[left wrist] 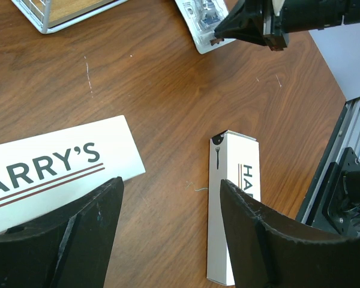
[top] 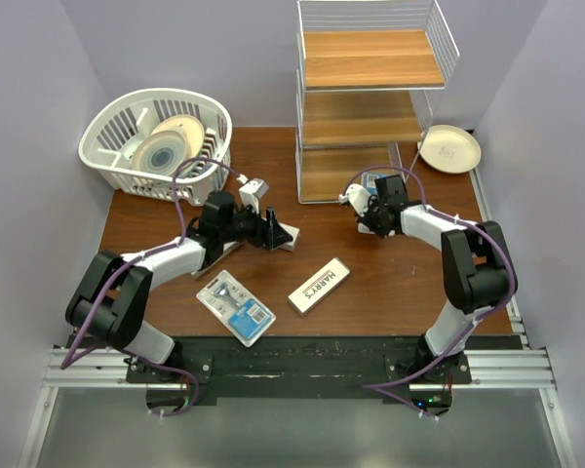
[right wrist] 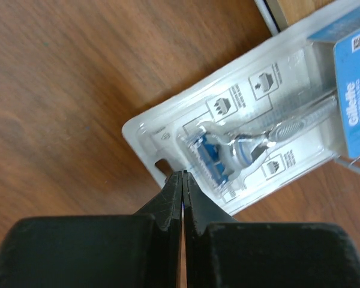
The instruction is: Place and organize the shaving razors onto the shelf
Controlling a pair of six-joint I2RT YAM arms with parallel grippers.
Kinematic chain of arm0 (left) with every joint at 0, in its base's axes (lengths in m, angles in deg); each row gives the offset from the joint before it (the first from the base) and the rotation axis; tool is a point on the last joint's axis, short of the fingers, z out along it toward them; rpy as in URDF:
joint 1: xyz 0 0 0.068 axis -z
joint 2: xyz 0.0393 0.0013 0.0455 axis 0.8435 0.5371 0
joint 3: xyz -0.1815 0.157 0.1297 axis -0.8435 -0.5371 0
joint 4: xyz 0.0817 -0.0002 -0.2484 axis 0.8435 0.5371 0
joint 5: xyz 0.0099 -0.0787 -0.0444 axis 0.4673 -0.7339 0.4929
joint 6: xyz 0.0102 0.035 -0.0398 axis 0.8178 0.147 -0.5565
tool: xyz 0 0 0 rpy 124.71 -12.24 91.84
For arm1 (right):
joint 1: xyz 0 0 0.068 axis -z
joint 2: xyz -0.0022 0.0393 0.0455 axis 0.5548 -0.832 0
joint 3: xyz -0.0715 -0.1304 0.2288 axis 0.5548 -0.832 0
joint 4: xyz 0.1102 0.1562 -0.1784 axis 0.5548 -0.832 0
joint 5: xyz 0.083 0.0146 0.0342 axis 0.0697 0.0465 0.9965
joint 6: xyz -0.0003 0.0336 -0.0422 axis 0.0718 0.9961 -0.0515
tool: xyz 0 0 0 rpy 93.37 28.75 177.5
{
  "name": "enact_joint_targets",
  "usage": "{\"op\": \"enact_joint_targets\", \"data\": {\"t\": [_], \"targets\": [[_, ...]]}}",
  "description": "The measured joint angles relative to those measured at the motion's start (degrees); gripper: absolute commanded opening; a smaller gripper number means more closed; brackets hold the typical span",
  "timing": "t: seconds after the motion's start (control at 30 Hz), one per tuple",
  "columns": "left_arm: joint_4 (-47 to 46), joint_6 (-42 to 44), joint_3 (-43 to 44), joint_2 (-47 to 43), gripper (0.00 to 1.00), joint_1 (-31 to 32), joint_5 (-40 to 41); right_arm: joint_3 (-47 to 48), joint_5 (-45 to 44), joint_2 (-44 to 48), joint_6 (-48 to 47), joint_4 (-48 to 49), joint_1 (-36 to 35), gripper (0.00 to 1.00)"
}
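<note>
The shelf [top: 370, 97] stands at the back. My right gripper [right wrist: 182, 175] is shut, and its tips are at the near rim of a clear blister-pack razor [right wrist: 252, 138] whose far end lies at the shelf's bottom tier; the gripper [top: 369, 207] and pack [top: 374, 180] also show from above. My left gripper [left wrist: 171, 183] is open and empty, low over the table, with one white HARRY'S box [left wrist: 54, 168] by its left finger and another [left wrist: 234, 204] by its right finger. A second blister pack [top: 236, 307] lies near the front.
A white slatted basket [top: 112, 156] with cream plates stands at the back left. A cream plate [top: 449, 148] lies right of the shelf. A white box end [top: 213, 261] shows under my left forearm. The shelf's upper tiers hold nothing.
</note>
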Motion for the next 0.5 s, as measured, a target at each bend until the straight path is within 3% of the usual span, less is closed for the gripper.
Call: {"op": "enact_joint_targets", "data": {"t": [0.5], "targets": [[0.0, 0.0, 0.0, 0.0, 0.71, -0.2, 0.0, 8.6, -9.3, -7.6, -5.9, 5.1, 0.5, 0.00]]}}
